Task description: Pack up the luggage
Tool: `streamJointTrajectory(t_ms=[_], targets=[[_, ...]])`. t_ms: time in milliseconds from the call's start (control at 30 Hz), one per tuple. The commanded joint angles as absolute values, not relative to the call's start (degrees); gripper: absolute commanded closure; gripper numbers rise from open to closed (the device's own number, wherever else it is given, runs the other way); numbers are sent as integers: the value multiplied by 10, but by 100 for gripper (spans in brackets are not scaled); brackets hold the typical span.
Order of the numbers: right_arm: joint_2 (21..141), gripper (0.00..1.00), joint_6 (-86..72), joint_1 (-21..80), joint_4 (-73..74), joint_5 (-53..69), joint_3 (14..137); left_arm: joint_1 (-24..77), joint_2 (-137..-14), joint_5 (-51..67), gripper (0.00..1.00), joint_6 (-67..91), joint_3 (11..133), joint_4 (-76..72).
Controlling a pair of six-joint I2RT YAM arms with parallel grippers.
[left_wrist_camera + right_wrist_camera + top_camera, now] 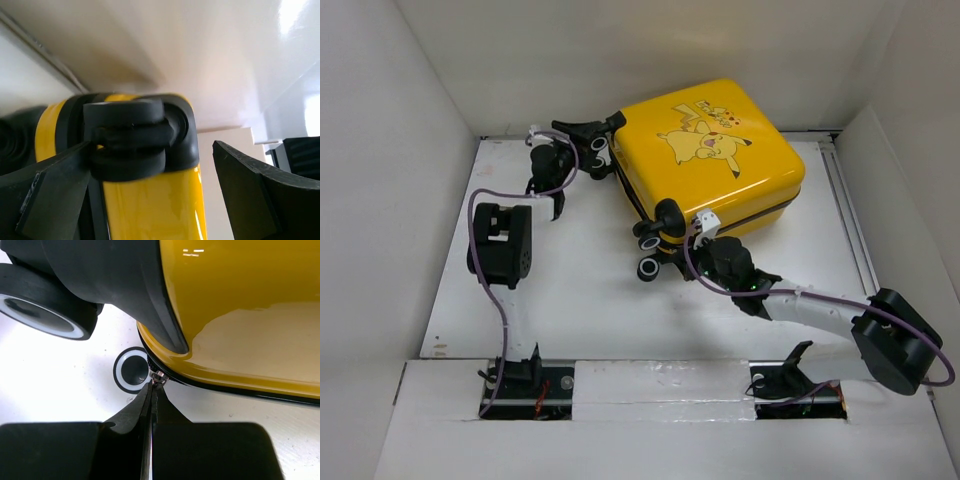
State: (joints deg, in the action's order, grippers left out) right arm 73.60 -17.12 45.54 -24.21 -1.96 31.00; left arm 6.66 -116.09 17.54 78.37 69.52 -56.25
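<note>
The luggage (715,150), a yellow hard-shell suitcase with a Pikachu print, lies flat and closed at the back of the table. My left gripper (595,148) stands open around the caster wheel (127,135) at its far left corner. The left finger (55,190) touches that wheel, and the right finger stands clear of the yellow shell (150,205). My right gripper (152,385) is at the near left corner (700,238). It is shut, and its tips pinch the small metal zipper pull (158,376) on the black zipper band under the shell (240,315).
Two black-and-white caster wheels (650,255) stick out at the suitcase's near left corner, close to my right gripper. White walls enclose the table on three sides. A rail (850,220) runs along its right edge.
</note>
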Motion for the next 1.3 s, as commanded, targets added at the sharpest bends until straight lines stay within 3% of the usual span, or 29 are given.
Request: streamJointTrajectory(t_ms=[0, 267, 567, 700, 733, 833, 867, 933, 1100, 1267], targets=[[723, 100, -178, 498, -303, 68, 323, 60, -1189, 183, 0, 805, 762, -593], [723, 100, -183, 498, -298, 68, 323, 60, -1265, 170, 3, 826, 853, -544], [723, 100, -183, 498, -293, 68, 323, 60, -1300, 170, 19, 838, 916, -552], [729, 100, -183, 498, -293, 68, 323, 60, -1306, 164, 45, 838, 921, -552], [729, 100, -183, 498, -293, 68, 323, 60, -1312, 164, 57, 838, 921, -552], [729, 100, -183, 498, -293, 68, 323, 60, -1318, 164, 69, 838, 933, -552], [729, 100, -183, 498, -287, 68, 323, 60, -1318, 164, 83, 838, 933, -557], [722, 100, -183, 498, -287, 62, 318, 60, -1318, 171, 98, 832, 933, -557], [697, 100, -183, 498, -273, 48, 318, 54, -1287, 171, 100, 806, 877, -586], [663, 100, -177, 432, -261, 110, 318, 33, -1209, 165, 100, 795, 688, -680]])
